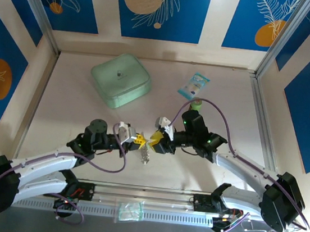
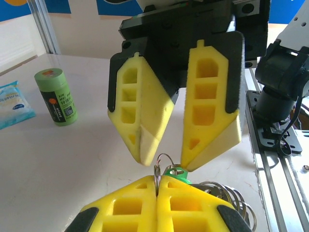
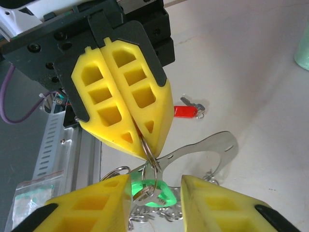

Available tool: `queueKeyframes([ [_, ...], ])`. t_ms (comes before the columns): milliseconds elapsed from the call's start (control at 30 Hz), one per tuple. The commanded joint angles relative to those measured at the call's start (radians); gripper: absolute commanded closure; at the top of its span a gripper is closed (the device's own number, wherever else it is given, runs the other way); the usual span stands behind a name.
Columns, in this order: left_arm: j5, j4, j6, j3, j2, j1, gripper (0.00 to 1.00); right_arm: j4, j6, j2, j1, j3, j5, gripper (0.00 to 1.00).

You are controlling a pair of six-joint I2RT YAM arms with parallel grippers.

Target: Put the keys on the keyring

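Observation:
My left gripper point(image 2: 158, 180) point(image 1: 139, 141) is shut on a small metal split ring point(image 3: 150, 151) that sticks up between its fingertips. The green key point(image 3: 161, 193) point(image 2: 175, 171) dangles from that ring. It hangs in the gap between the fingers of my right gripper point(image 3: 154, 182) point(image 1: 155, 140), which stands open nose to nose with the left one. The keyring point(image 3: 215, 145) shows as a thin curved silvery band with small rings point(image 2: 231, 195) bunched along it, just behind and below the held ring. The red key point(image 3: 186, 111) lies flat on the table beyond.
A mint-green square pouch point(image 1: 120, 80) sits at the back left. A blue-and-white packet point(image 1: 194, 85) and a small green cylinder point(image 1: 197, 105) point(image 2: 57, 96) stand behind the right arm. A small plastic bag point(image 1: 130, 210) lies on the front rail.

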Motion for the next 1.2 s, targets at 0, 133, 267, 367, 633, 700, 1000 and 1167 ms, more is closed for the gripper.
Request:
queueKeyframes([
  [0,0.018,0.062,-0.006,-0.005,-0.013,-0.005,1.00,0.018,0.016,0.004,-0.006,0.010,-0.026,0.74],
  [133,0.020,0.066,-0.006,-0.007,-0.014,-0.005,1.00,0.022,0.019,0.006,-0.006,0.012,-0.037,0.88],
  [267,0.017,0.065,-0.004,-0.007,-0.022,-0.006,1.00,0.011,0.016,0.003,-0.011,0.009,-0.040,1.00],
  [367,0.019,0.077,-0.006,-0.007,-0.031,-0.005,1.00,0.000,0.011,-0.002,-0.021,-0.003,-0.024,1.00],
  [633,0.032,0.113,-0.005,0.009,-0.035,-0.007,1.00,0.006,0.019,0.030,-0.032,-0.030,-0.042,1.00],
  [700,0.026,0.129,-0.011,-0.005,-0.028,-0.007,1.00,0.021,0.021,0.012,-0.031,-0.031,-0.050,1.00],
  [1000,0.045,0.201,-0.053,-0.021,0.027,-0.015,1.00,0.111,0.015,-0.052,-0.012,-0.048,-0.084,0.74],
  [1167,0.061,0.208,-0.067,-0.023,0.030,-0.014,1.00,0.130,0.022,-0.044,-0.012,-0.054,-0.020,0.75],
])
